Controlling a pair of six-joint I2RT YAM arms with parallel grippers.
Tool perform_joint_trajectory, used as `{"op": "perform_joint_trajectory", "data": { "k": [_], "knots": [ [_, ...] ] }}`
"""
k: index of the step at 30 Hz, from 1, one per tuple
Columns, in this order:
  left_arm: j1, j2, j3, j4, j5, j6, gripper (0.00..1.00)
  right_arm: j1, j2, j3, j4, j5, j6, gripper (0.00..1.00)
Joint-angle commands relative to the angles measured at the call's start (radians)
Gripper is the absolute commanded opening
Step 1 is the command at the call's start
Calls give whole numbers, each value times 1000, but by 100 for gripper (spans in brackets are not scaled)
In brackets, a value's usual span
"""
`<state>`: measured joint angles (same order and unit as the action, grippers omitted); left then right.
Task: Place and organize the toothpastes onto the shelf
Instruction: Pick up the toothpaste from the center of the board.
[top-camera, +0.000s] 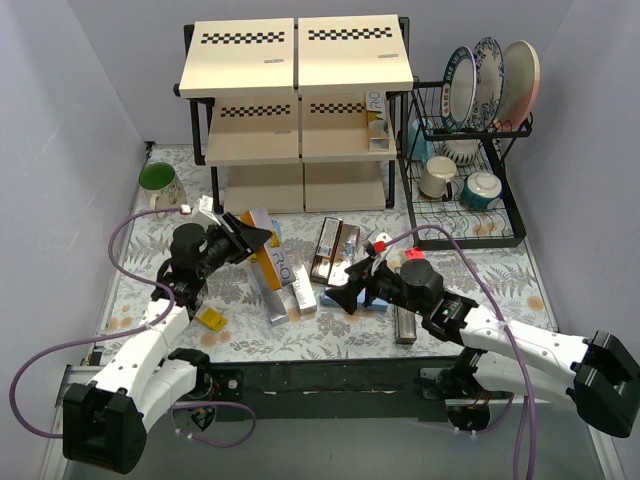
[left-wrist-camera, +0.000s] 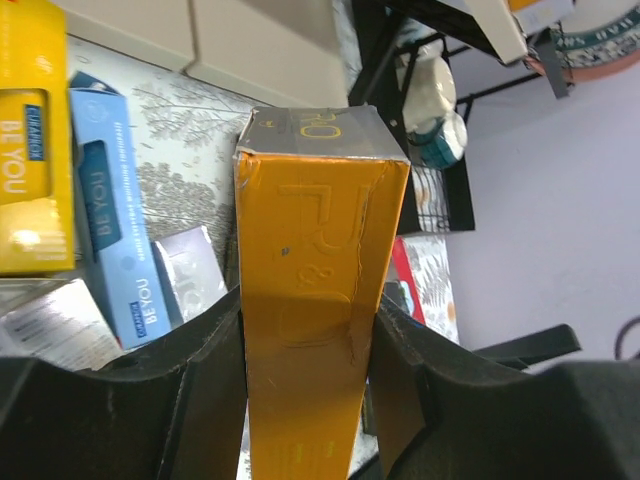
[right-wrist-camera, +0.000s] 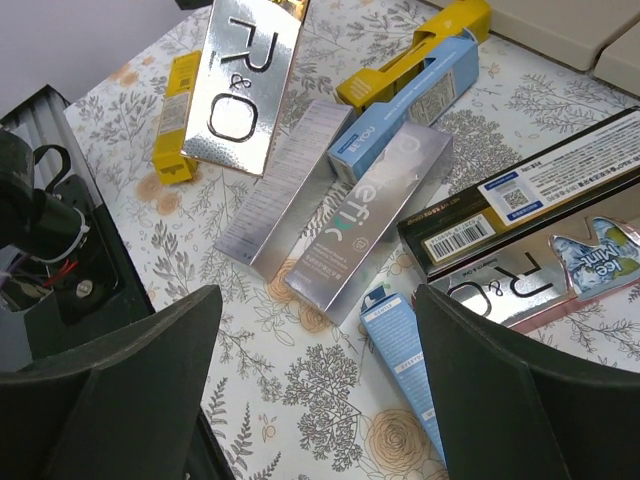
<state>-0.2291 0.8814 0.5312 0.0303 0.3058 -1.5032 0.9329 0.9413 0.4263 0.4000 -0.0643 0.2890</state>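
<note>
My left pincer (left-wrist-camera: 310, 305) is clamped on the long sides of an orange R&O toothpaste carton (left-wrist-camera: 312, 250), out in front of the shelf (top-camera: 250, 70). My right pincer (right-wrist-camera: 318, 295) stands wide apart with nothing between its fingers, above the floral table (right-wrist-camera: 300, 400). The other toothpastes lie loose there, among them a silver R&O carton (right-wrist-camera: 240, 90), a blue carton (right-wrist-camera: 405, 110) and a grey carton (right-wrist-camera: 370, 220). One more carton (top-camera: 375, 120) sits on the shelf's middle tier, at its right end.
</note>
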Motion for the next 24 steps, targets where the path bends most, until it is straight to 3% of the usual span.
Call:
{"op": "perform_joint_trajectory", "data": {
  "k": [1, 15, 20, 24],
  "knots": [
    [5, 19, 1, 126, 163, -3, 18, 17, 14, 48, 45, -2, -39, 87],
    [-6, 221, 200, -24, 591, 236, 19, 17, 33, 338, -355, -134, -324, 89],
    [-39, 246, 248, -124, 644, 337, 19, 17, 31, 397, -472, -183, -442, 89],
    [-94, 251, 282, -235, 596, 417, 19, 15, 30, 425, -520, -167, -510, 90]
  ]
}}
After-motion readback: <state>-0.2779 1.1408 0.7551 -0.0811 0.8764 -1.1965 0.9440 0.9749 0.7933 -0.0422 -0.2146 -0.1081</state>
